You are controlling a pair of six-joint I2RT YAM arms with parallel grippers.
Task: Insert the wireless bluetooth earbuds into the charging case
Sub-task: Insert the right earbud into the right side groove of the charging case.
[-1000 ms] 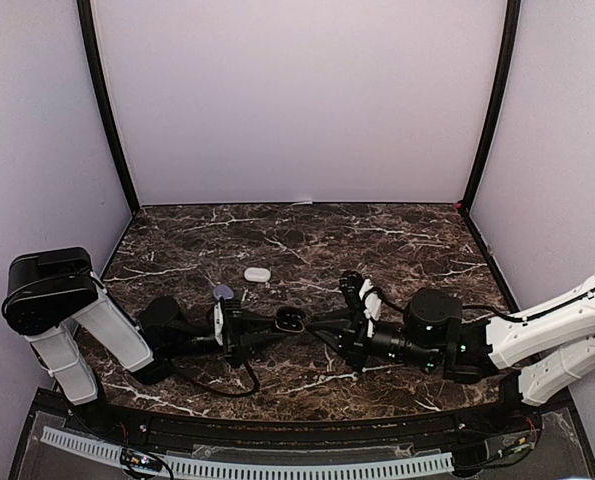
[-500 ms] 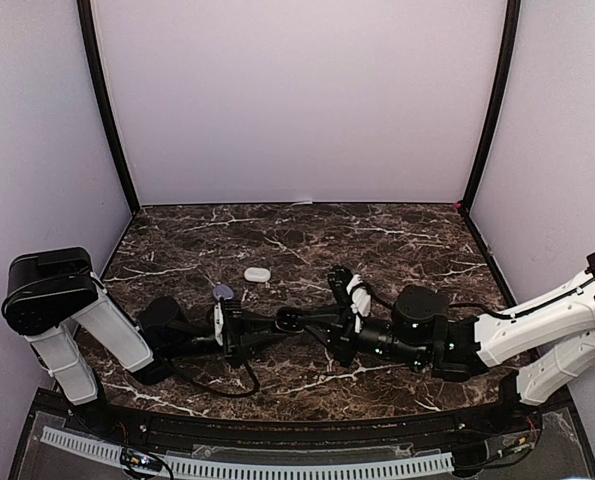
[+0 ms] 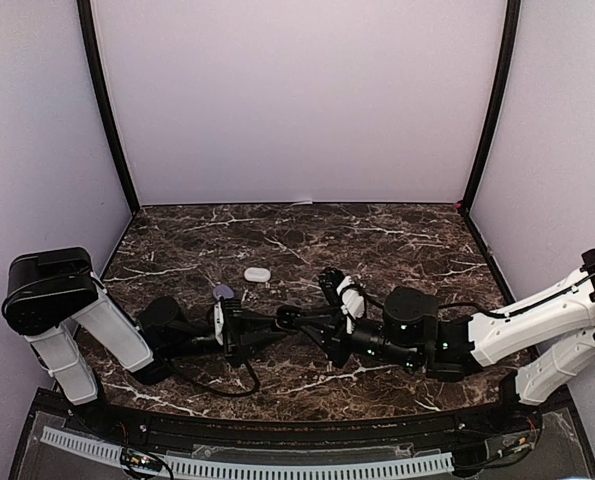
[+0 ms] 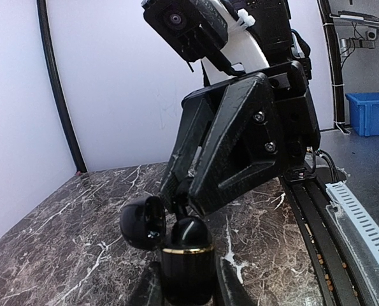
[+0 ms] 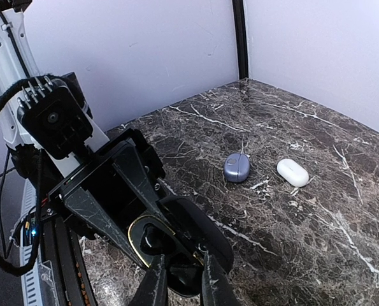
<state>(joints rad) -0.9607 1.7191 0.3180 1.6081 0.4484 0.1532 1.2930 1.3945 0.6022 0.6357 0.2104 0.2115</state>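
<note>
My left gripper point(image 3: 267, 327) is shut on a black charging case point(image 3: 288, 319) with a gold rim, lid swung open. In the left wrist view the case point(image 4: 188, 268) stands between my fingers, its lid point(image 4: 141, 223) to the left. A glossy dark earbud point(image 4: 189, 231) domes above the rim. My right gripper point(image 3: 303, 323) is at the case mouth, jaws nearly closed on a small dark earbud point(image 5: 180, 273) over the case opening point(image 5: 152, 237). The right fingertips point(image 4: 179, 191) are just above the case. No other earbuds show.
A closed purple case point(image 3: 222, 292) and a closed white case point(image 3: 257, 274) lie on the marble table behind the left gripper. They also show in the right wrist view, purple case point(image 5: 237, 167) and white case point(image 5: 292, 172). Both arms lie low, meeting mid-table.
My right arm has moved left, bringing its gripper from a short way off right up to the open case. The left arm and case have stayed put.
</note>
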